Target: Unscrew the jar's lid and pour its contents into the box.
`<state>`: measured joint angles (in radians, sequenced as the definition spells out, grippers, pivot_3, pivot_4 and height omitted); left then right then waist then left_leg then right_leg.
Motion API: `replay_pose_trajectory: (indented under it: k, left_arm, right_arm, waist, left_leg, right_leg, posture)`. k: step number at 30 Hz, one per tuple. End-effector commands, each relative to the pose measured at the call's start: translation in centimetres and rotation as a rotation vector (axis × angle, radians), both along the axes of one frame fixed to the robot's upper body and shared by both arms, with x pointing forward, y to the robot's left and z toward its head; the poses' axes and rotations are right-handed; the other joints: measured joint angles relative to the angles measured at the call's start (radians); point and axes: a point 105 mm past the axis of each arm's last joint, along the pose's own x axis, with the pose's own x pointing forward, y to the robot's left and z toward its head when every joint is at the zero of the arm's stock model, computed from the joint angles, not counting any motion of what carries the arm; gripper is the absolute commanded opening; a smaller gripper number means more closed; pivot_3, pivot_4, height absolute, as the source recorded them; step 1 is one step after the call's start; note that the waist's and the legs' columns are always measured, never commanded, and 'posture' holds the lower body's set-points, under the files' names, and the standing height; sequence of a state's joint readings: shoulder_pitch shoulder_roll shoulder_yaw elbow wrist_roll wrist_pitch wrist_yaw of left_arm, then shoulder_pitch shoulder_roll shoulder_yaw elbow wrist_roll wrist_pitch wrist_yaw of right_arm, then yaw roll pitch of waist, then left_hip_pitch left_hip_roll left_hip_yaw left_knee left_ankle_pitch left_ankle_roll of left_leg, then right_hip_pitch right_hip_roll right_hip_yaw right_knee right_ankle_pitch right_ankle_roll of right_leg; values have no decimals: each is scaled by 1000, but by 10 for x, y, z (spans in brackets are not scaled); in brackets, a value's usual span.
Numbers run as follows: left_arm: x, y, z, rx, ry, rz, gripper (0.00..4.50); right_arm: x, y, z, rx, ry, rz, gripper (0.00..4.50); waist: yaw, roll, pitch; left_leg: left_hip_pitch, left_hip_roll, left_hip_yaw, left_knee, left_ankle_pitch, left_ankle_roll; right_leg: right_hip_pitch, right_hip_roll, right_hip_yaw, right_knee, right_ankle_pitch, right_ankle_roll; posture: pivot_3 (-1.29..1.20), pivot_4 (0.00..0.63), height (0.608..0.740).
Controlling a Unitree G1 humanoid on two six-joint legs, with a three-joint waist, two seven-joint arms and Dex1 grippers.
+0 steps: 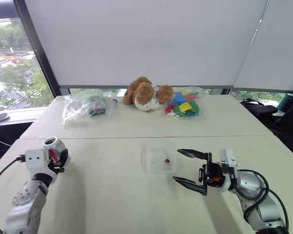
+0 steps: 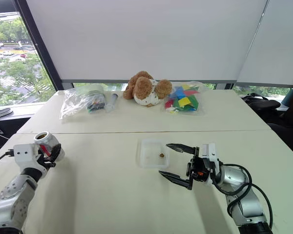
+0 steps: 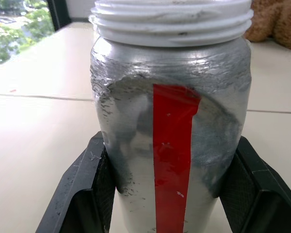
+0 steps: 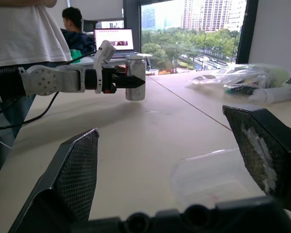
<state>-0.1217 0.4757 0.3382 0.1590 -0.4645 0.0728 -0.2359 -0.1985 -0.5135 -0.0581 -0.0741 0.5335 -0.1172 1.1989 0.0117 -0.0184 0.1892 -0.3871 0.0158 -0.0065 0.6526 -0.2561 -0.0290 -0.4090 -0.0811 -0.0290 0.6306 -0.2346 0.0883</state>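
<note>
At the lower left of the left eye view the left gripper (image 1: pixel 58 157) holds the jar (image 1: pixel 54 145) upright above the tabletop (image 1: pixel 102 195), its black fingers (image 3: pixel 87 189) pressed against the silver-grey body on either side of the red stripe. The jar's mouth is open (white screw threads bare in the left wrist view), and something brown shows inside the opening.

The box (image 1: pixel 159 158) lies flat on the tabletop in the lower middle of the frame, well apart from the jar. A small brown bit, the contents (image 1: pixel 166 160), sits on its floor toward its right half.

The right gripper (image 1: pixel 189 168) hovers at the lower right, just beside the box's right edge, pointing toward it. Its two fingers (image 1: pixel 191 154) are spread wide and hold nothing; the upper fingertip reaches to about the box's right rim, though whether it touches I cannot tell.

Along the upper middle of the frame, at the far side of the tabletop, lie a clear bag (image 1: pixel 83 107) of mixed items, a brown plush toy (image 1: pixel 147 93) and a clear bag of coloured pieces (image 1: pixel 184 104).

In the right wrist view a person in a white shirt (image 4: pixel 26 31) stands in the upper left, beyond the left arm.
</note>
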Motion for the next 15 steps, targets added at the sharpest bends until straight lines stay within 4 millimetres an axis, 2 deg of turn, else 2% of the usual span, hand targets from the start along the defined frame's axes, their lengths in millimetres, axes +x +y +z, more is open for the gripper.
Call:
replay_pose_trajectory:
  k: [1, 9, 13, 14, 15]
  left_arm:
    - [-3, 6, 1, 11, -30, 20, 2220]
    - [-6, 4, -9, 58, -45, -7, 2220]
    - [-8, 4, -8, 52, -53, -3, 4207]
    - [-8, 4, -7, 52, -58, -1, 4436]
    - [-9, 4, -5, 50, -63, 4, 4436]
  right_arm:
    - [0, 0, 7, 13, -47, -4, 4463]
    - [0, -3, 11, 9, -60, -23, 4463]
    - [0, -5, 13, 7, -63, -30, 4500]
    - [0, -6, 14, 7, -63, -32, 4500]
    - [0, -6, 14, 6, -64, -34, 4500]
  waist:
    - [0, 0, 0]
    - [0, 1, -1]
    - [0, 1, -1]
    - [0, 1, -1]
    - [0, 1, -1]
  left_leg:
    - [0, 0, 0, 0, 0, 0]
    - [1, 0, 0, -1, 0, 0]
    - [1, 0, 1, -1, 0, 0]
    - [1, 0, 1, -1, 0, 0]
    - [1, 0, 0, -1, 0, 0]
  right_leg:
    - [0, 0, 0, 0, 0, 0]
    - [0, 0, 0, 0, 0, 0]
    - [0, 0, 0, 0, 0, 0]
    - [0, 0, 0, 0, 0, 0]
    - [0, 0, 0, 0, 0, 0]
  posture:
    - [0, 150, 740]
    - [0, 150, 740]
    - [0, 150, 740]
    - [0, 150, 740]
    - [0, 150, 740]
